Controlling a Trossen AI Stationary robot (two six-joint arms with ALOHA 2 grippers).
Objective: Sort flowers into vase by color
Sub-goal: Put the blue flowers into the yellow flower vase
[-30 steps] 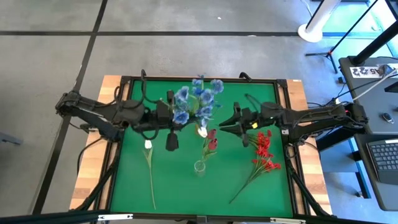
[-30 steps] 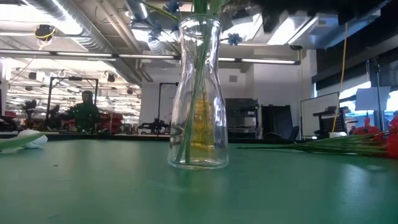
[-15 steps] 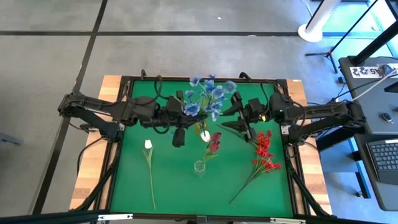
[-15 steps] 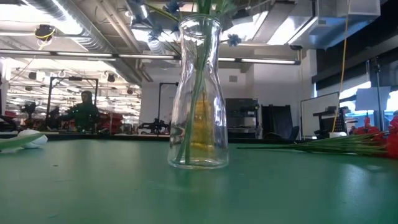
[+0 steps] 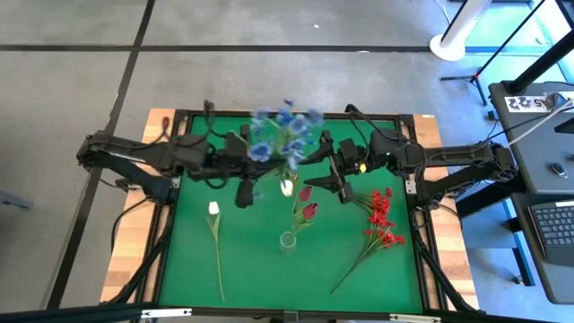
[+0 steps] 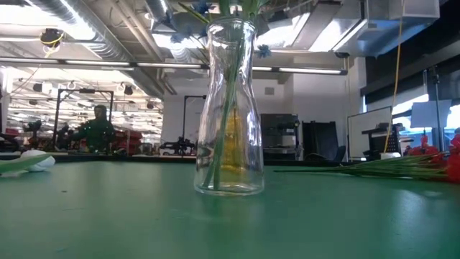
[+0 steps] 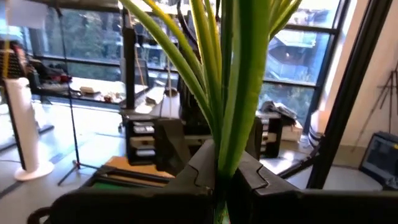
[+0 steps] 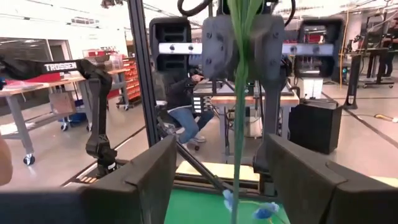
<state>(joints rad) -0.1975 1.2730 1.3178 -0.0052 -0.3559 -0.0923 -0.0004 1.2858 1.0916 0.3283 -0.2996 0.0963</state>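
A clear glass vase [image 6: 230,108] stands near the table's middle [image 5: 287,240] with green stems in it. A white bud [image 5: 287,187] and two red buds [image 5: 307,202] lean out of it toward the far side. Above them is a blue clustered spray [image 5: 283,135]. My left gripper [image 5: 267,166] is shut on its stems. My right gripper [image 5: 326,172] is open just right of the spray. Its fingers stand on either side of a stem [image 8: 239,130] without touching it. A white-bud flower [image 5: 213,209] and red sprays [image 5: 380,220] lie on the mat. My left gripper pinches the bundle of the blue spray's green stems [image 7: 225,165] between its two fingers. The fingers come about level from the table's left and lie across the stems. The spray is held up above the mat, and its stems fan out beyond the fingers.
The green mat [image 5: 251,269] sits inside a black frame [image 5: 176,179]. The white-bud flower's stem runs toward the near edge at the left. The red sprays' stems [image 6: 374,169] stretch across the right half. A person sits in the room beyond the table [image 8: 186,106].
My right gripper has opened and let go of the blue spray's stem, and it has shifted a little toward the table's left. My left gripper carried the spray toward the right and then back left. The blue blooms swing as it moves. The vase has stayed put.
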